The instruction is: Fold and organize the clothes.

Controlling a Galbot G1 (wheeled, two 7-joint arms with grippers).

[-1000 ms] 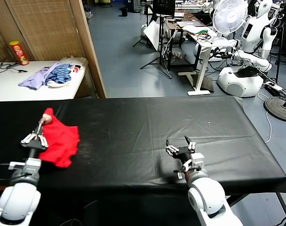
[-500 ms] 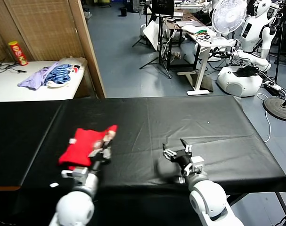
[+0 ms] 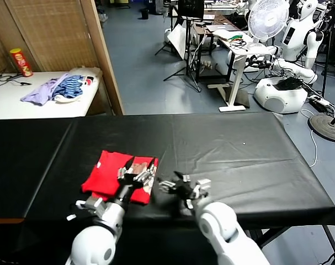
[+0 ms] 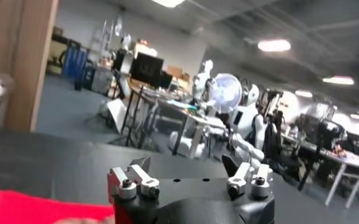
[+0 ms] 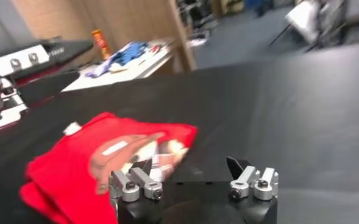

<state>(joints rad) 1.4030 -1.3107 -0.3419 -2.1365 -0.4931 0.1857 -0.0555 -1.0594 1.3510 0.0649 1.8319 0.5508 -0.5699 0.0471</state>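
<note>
On the black table [image 3: 239, 160], near its front edge, I see the red T-shirt [image 3: 109, 175] lying folded, print side up.

Over the shirt's right edge I see the left gripper [image 3: 135, 175] with fingers spread and nothing between them. Just beside the shirt, over bare black cloth, the right gripper [image 3: 182, 185] also has its fingers spread and empty. Behind the table's left end, on a white side table [image 3: 24, 105], I see a heap of lilac and striped clothes [image 3: 57, 88] and a red can [image 3: 22, 61].
</note>
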